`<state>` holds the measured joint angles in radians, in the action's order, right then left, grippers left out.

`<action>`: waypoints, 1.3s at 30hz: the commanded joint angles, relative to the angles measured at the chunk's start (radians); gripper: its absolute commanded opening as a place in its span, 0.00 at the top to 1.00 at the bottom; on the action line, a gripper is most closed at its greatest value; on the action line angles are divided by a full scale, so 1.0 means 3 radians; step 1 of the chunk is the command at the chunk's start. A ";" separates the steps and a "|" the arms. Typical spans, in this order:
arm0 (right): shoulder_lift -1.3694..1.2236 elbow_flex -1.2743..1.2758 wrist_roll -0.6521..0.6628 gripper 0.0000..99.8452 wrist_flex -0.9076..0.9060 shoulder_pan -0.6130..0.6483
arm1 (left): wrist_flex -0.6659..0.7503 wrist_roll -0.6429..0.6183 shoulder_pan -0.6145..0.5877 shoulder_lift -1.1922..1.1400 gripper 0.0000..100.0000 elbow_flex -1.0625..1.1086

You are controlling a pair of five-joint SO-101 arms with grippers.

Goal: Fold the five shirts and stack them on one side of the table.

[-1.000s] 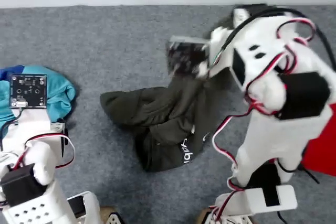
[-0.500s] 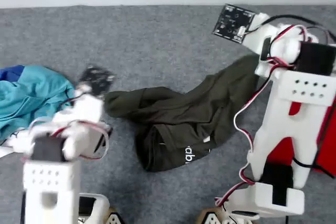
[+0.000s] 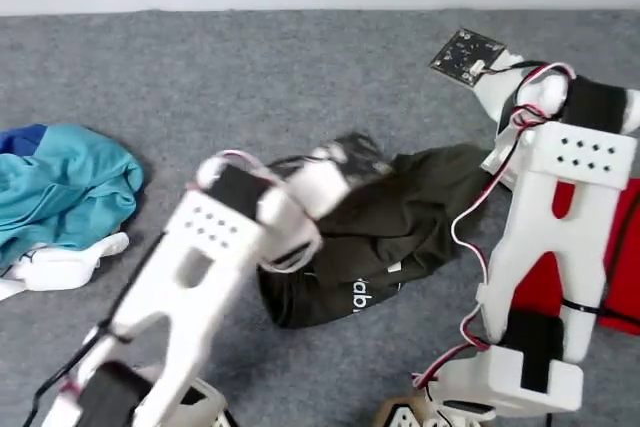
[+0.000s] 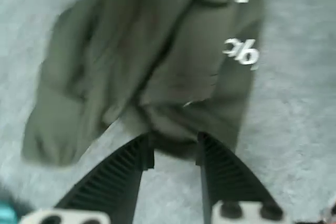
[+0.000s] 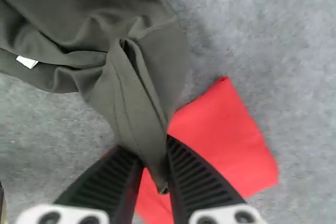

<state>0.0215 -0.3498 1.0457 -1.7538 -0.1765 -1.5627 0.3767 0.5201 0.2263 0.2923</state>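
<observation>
Shirts: one olive shirt (image 3: 400,217) pinched by right fingers (image 5: 181,174), left fingers (image 4: 223,174) spread; one red shirt (image 5: 226,140), one teal shirt (image 3: 70,182).

A grey felt-covered table (image 3: 250,77) carries an olive shirt (image 3: 400,217), teal shirt (image 3: 70,182), white garment (image 3: 60,267) and red shirt (image 5: 226,140).

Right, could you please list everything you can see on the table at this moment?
dark green shirt: one, dark green, crumpled mid-table.
teal shirt: one, teal with blue, bunched at the table's left side.
white garment: one, white, beside the teal shirt.
red shirt: one, red, flat under the right arm.
table cover: one, grey, beneath everything.
left claw: one, black, open at the dark green shirt's edge.
right claw: one, black, shut on a fold of it.
</observation>
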 commanded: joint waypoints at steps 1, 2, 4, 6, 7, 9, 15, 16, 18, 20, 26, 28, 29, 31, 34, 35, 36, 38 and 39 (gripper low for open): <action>0.0074 -0.0010 -0.0051 0.99 -0.0115 -0.0043 | 0.0020 0.0010 0.0292 -0.0322 0.86 -0.0248; 0.0074 -0.0010 -0.0051 0.99 -0.0115 -0.0043 | 0.0056 0.0010 0.0327 -0.0425 0.86 -0.0258; 0.0064 -0.0005 -0.0051 0.99 -0.0115 -0.0043 | 0.0174 0.0010 0.0353 -0.0619 0.86 -0.0269; 0.0054 0.0000 -0.0051 0.99 -0.0115 -0.0043 | 0.0307 0.0010 0.0353 -0.0777 0.86 -0.0269; 0.0054 0.0000 -0.0051 0.99 -0.0115 -0.0043 | 0.0363 0.0010 0.0353 -0.0844 0.86 -0.0269; 0.0054 0.0000 -0.0051 0.99 -0.0115 -0.0043 | 0.0460 0.0010 0.0353 -0.0972 0.86 -0.0269; 0.0049 0.0000 -0.0046 0.99 -0.0110 -0.0043 | 0.0598 0.0010 0.0353 -0.1320 0.86 -0.0269; 0.0049 0.0000 -0.0041 0.99 -0.0110 -0.0043 | 0.0614 0.0010 0.0353 -0.1376 0.86 -0.0269; 0.0043 0.0000 -0.0041 0.99 -0.0110 -0.0043 | 0.0685 0.0010 0.0343 -0.1473 0.86 -0.0269; 0.0043 0.0000 -0.0041 0.99 -0.0110 -0.0043 | 0.0772 0.0010 0.0332 -0.1545 0.86 -0.0269; 0.0043 0.0000 -0.0041 0.99 -0.0110 -0.0043 | 0.0834 0.0000 0.0225 -0.1591 0.83 -0.0340; 0.0043 0.0000 -0.0041 0.99 -0.0110 -0.0043 | 0.0736 0.0000 0.0169 -0.1591 0.81 -0.0427; 0.0043 0.0000 -0.0041 0.99 -0.0110 -0.0043 | 0.0650 0.0000 0.0164 -0.1591 0.80 -0.0488; 0.0043 0.0000 -0.0041 0.99 -0.0110 -0.0043 | 0.0460 0.0000 0.0205 -0.1591 0.80 -0.0606; 0.0043 0.0000 -0.0046 0.99 -0.0110 -0.0043 | 0.0276 -0.0005 0.0353 -0.1591 0.80 -0.0719; 0.0043 0.0000 -0.0046 0.99 -0.0110 -0.0043 | 0.0251 -0.0005 0.0409 -0.1586 0.80 -0.0729; 0.0043 0.0000 -0.0046 0.99 -0.0110 -0.0043 | 0.0245 -0.0005 0.0460 -0.1586 0.80 -0.0729; 0.0043 0.0000 -0.0046 0.99 -0.0110 -0.0043 | 0.0271 -0.0036 0.0517 -0.1616 0.80 -0.0729; 0.0043 0.0000 -0.0046 0.99 -0.0110 -0.0043 | 0.0312 -0.0066 0.0517 -0.1626 0.80 -0.0719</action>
<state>0.0215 -0.3437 1.0395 -1.7538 -0.1765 -1.4691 0.3705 0.6582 -0.2631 0.1204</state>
